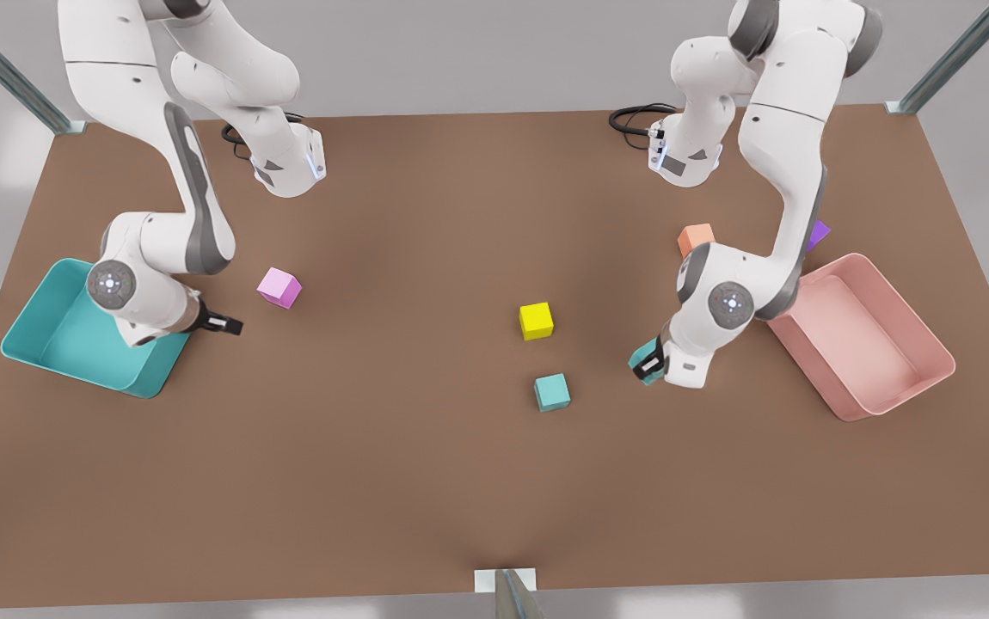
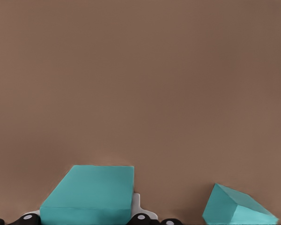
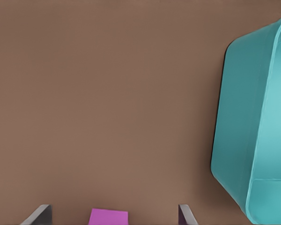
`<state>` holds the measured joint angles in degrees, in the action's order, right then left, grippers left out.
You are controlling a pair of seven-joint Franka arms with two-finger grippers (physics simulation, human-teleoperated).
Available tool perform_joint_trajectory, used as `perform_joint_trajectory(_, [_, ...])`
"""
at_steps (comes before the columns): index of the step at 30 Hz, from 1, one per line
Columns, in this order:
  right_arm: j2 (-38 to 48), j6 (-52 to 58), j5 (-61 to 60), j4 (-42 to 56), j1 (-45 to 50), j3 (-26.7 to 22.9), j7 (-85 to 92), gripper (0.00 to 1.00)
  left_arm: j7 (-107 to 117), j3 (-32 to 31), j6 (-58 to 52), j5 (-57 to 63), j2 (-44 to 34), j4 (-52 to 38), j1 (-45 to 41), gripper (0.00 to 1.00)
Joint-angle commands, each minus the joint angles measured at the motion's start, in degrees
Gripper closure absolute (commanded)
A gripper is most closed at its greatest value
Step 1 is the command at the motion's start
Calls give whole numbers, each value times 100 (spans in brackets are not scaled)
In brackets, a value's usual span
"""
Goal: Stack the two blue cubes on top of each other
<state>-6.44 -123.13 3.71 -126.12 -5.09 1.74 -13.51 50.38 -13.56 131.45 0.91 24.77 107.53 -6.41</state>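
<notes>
One blue cube (image 1: 552,392) rests on the brown table, just in front of centre. The other blue cube (image 1: 639,355) is between the fingers of my left gripper (image 1: 648,365), which is shut on it a short way to the front view's right of the first. The left wrist view has the held blue cube (image 2: 91,194) close up and the resting blue cube (image 2: 236,208) off to one side. My right gripper (image 1: 232,325) waits open at the front view's left, beside the teal bin (image 1: 142,378), with nothing between its fingers (image 3: 42,214).
A yellow cube (image 1: 536,321) sits just behind the resting blue cube. A pink-violet cube (image 1: 279,287) lies near the right gripper. An orange cube (image 1: 695,238) and a purple cube (image 1: 819,234) sit behind the left arm. A pink bin (image 1: 899,394) stands at the right.
</notes>
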Motion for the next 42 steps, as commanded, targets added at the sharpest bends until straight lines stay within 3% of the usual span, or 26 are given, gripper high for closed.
perform_joint_trajectory(1, [12, -818, -1, -18, 35, 2, 419, 0, 842, -6, -541, -39, 106, -250, -177, 36])
perform_joint_trajectory(14, [-32, -765, -1, 26, 105, 20, 411, 0, 1282, 47, -524, 278, 1723, -2289, -1319, 36])
perform_joint_trajectory(31, [-59, -765, -1, 35, 114, 28, 411, 0, 1308, 82, -770, 497, 2014, -2764, -1566, 36])
perform_joint_trajectory(32, [-59, -765, -1, 35, 114, 28, 402, 0, 1308, 82, -752, 497, 2014, -2755, -1566, 9])
perform_joint_trajectory(33, [-59, -765, -1, 44, 114, 37, 402, 0, 1317, 82, -735, 489, 2014, -2755, -1574, 0])
perform_joint_trajectory(39, [-85, -791, -1, 52, 123, 90, 332, 0, 1326, 82, -823, 506, 1900, -2755, -1557, 0])
perform_joint_trajectory(42, [-85, -782, -1, 52, 123, 116, 323, 0, 1080, 73, -2931, 497, 1311, -3599, -1328, 0])
